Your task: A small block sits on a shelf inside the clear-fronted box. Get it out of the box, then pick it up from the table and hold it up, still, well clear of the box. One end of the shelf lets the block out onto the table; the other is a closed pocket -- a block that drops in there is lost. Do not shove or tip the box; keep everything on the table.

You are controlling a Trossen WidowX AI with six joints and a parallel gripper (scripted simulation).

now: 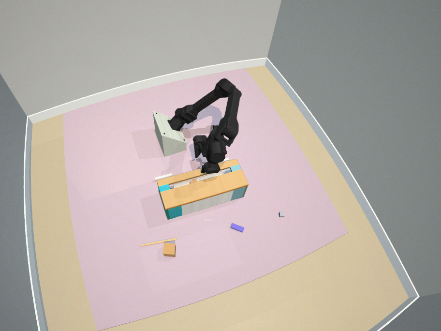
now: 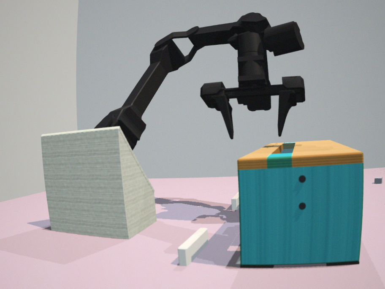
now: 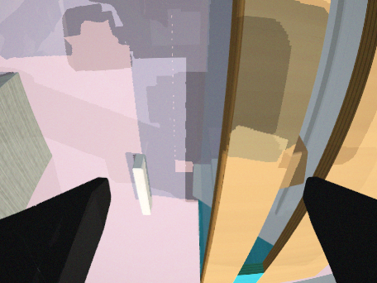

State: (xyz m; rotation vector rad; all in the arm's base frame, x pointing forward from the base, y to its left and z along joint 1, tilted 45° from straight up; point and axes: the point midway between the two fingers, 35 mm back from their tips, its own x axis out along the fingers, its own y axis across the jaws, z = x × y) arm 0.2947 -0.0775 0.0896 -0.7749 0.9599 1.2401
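Note:
The box (image 1: pixel 213 190) (image 2: pixel 298 214) has an orange top, teal ends and a long slot along the top. The small orange block (image 1: pixel 193 181) (image 3: pixel 297 158) shows through the slot, on the shelf near the box's middle. My gripper (image 1: pixel 211 170) (image 2: pixel 255 136) (image 3: pixel 211 190) is open and empty. It points straight down just above the box's top, over the back edge. In the wrist view one finger is over the mat behind the box and the other over the box top. The fingertips do not touch the box.
The arm's grey wedge base (image 1: pixel 169 137) (image 2: pixel 83 183) stands behind the box. White bars (image 1: pixel 163 175) (image 2: pixel 192 245) (image 3: pixel 142 190) lie on the mat along the box's back side. In front lie a purple block (image 1: pixel 237 227), a grey cube (image 1: pixel 281 214), an orange cube (image 1: pixel 169 249) and a thin stick (image 1: pixel 158 242).

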